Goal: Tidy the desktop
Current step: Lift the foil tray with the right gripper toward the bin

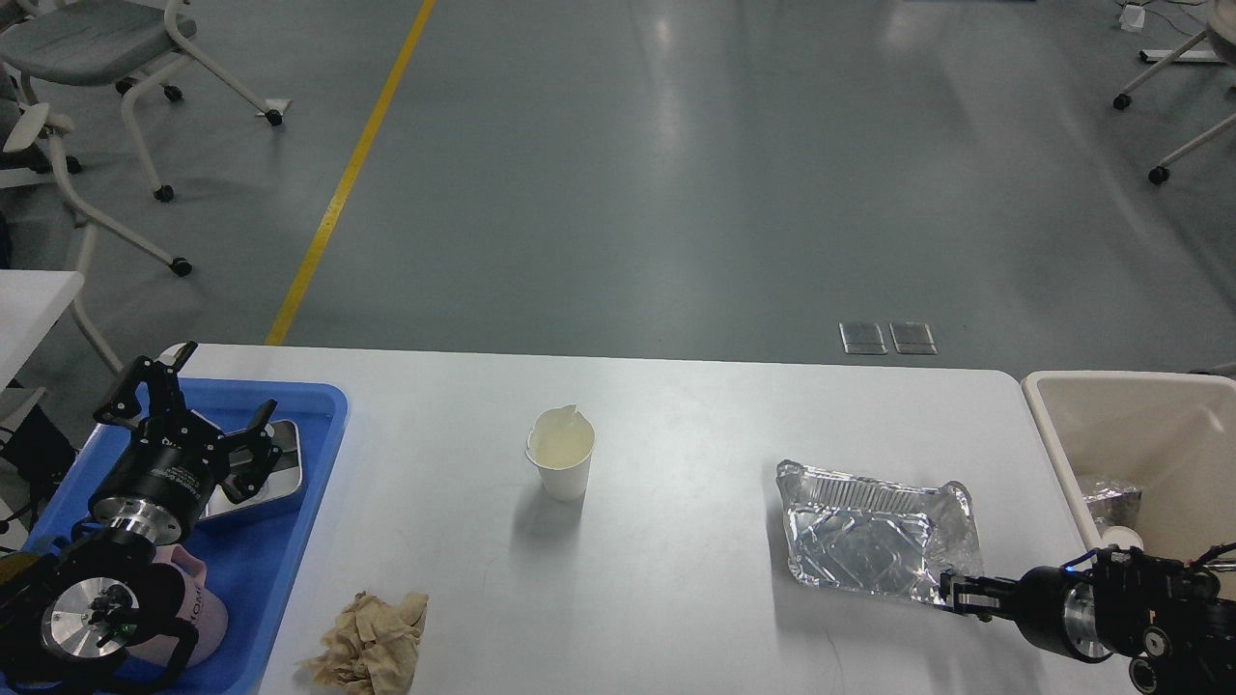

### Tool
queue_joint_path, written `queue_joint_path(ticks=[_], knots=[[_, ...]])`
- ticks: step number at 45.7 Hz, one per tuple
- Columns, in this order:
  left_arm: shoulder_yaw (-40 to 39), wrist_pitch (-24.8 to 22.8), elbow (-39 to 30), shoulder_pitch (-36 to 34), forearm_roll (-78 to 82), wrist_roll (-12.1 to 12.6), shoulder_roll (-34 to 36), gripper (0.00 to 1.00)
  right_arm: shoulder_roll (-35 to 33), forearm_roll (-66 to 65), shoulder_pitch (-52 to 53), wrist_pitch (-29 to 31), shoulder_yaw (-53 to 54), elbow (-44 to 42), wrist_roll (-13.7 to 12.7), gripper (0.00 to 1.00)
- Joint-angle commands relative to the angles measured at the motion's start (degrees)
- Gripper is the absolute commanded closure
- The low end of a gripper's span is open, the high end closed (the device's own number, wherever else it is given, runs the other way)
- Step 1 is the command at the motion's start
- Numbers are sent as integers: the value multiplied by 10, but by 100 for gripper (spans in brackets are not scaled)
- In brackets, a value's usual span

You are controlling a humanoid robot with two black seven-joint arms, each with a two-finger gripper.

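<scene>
The white desktop (676,425) holds a crumpled aluminium foil tray (869,536) at the right, a white paper cup (561,463) in the middle, and a crumpled brown paper wad (372,642) at the front left. My right gripper (954,591) comes in from the right and is shut on the foil tray's near right corner; the tray sits skewed. My left gripper (198,405) is open and empty above the blue tray (290,550).
The blue tray holds a metal tin (285,463) and a pink mug (193,598), partly hidden by my left arm. A beige bin (1139,415) stands off the table's right edge with crumpled foil (1110,500) inside. Wheeled chairs stand on the floor beyond.
</scene>
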Motion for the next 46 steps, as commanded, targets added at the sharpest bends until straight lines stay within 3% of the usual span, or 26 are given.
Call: queue_joint_path(ticks=[1,20,46], knots=[[0,-1,0,1,0,0,2,4,1,1,0,2,-1,1,2,100],[0,-1,0,2,0,0,3,4,-14,9,30,38,0,35,17,100],[-1,2,0,0,0,1,-6,4,-225,65,44,55,2,190,17,100]])
